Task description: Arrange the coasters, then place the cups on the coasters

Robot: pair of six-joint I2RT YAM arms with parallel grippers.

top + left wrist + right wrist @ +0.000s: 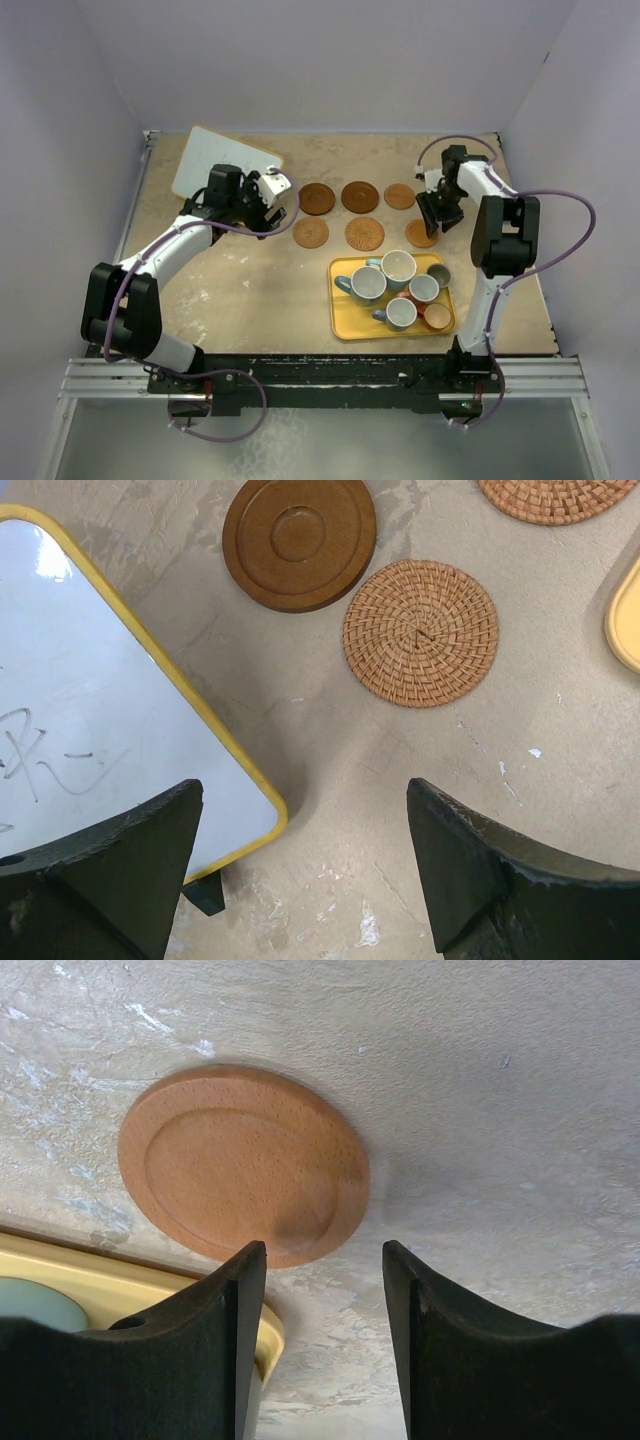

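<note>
Six round brown coasters lie in two rows: dark wood (317, 198), dark wood (360, 196), light (400, 196), woven (311, 233), woven (364, 234), and a light wooden one (421, 236) partly under my right gripper (436, 222). In the right wrist view that coaster (240, 1165) lies flat on the table just ahead of my right gripper (323, 1260), which is open and empty. Several cups (398, 266) stand on the yellow tray (343, 322). My left gripper (276, 190) hovers open and empty, left of the dark coaster (298, 542) and the woven coaster (420, 632).
A white board with a yellow rim (222, 160) lies at the back left, its corner (255, 815) close to my left fingers. The tray's rim (120, 1270) runs beside my right gripper's left finger. Grey walls enclose the table on three sides.
</note>
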